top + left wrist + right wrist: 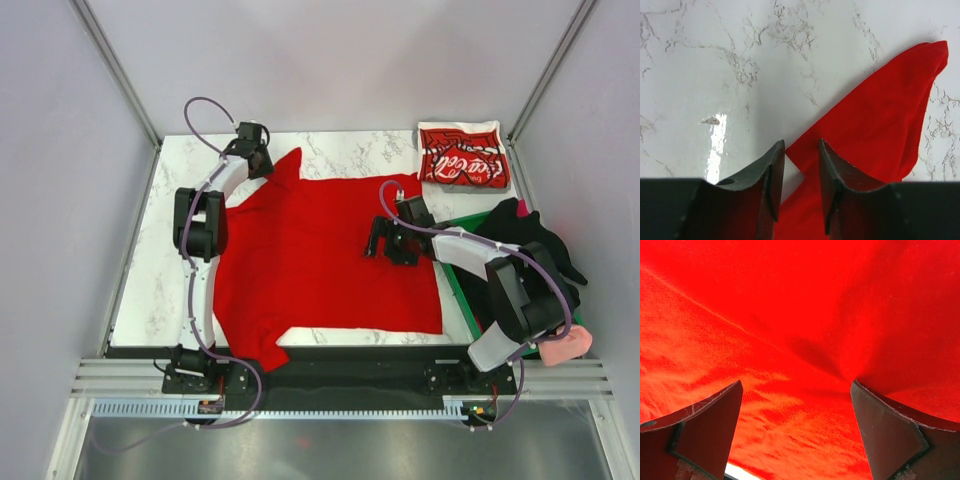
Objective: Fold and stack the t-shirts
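Progress, roughly half by my reading. One shirt is finished: the red t-shirt with the white Coca-Cola script [462,157] lies folded into a small rectangle at the far right corner of the white marble-pattern table [350,148], well apart from both arms.

The plain bright red t-shirt [320,260] is not folded. It lies spread out flat across the middle of the table, body open, one sleeve [288,165] pointing to the far left and the other hanging near the front edge.

The left fingers [762,180] sit at the far-left sleeve with only a narrow gap between them. The cloth edge runs into that gap, but I cannot tell whether they actually pinch it. The right fingers [705,420] are spread wide just over the red cloth on the shirt's right half, holding nothing. From the top view I cannot say whether they touch the fabric.

Off to the right is a green tray [455,298] with black cloth [525,240] heaped in it.

Still to do, as I judge it: fold the sleeves in, fold the body down to a matching rectangle, then stack the two shirts. No fold line is set on the plain one yet.
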You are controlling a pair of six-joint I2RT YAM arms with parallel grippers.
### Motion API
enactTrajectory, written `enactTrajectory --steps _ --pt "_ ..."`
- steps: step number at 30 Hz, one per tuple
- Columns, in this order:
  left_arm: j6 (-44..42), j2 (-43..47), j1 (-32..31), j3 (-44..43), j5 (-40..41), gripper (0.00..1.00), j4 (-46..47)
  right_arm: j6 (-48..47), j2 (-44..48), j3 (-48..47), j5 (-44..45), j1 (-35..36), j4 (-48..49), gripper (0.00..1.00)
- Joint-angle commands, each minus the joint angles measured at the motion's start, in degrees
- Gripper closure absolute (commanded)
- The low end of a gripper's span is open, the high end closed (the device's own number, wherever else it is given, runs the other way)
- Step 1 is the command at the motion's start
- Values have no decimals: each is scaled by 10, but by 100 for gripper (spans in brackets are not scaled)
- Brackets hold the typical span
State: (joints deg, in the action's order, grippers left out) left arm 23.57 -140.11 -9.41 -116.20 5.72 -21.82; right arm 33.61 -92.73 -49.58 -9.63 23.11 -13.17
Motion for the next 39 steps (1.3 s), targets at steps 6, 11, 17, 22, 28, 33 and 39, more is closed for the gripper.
enactTrajectory --steps 6,11,17,22,28,33,39 --pt "52 -17 -9 -28 20 74 -37 -14 -44 20 2 4 -58 2" --pt "48 -39 -8 -68 18 98 -63 -19 -47 18 0 1 -58 2" --pt "2 3 -8 -86 46 98 -64 -19 -47 19 -3 -3 -59 2" --pt "-42 -18 27 -246 63 98 -53 -19 -56 10 -16 -2 -63 2" --pt "-73 -95 69 -300 80 57 181 -20 -50 4 -13 -2 -78 2" --pt "-24 -73 86 -279 91 0 222 -18 -37 4 -10 -2 -86 2" --pt "-41 44 73 -177 26 1 157 -15 -47 -23 -7 -2 -92 2"
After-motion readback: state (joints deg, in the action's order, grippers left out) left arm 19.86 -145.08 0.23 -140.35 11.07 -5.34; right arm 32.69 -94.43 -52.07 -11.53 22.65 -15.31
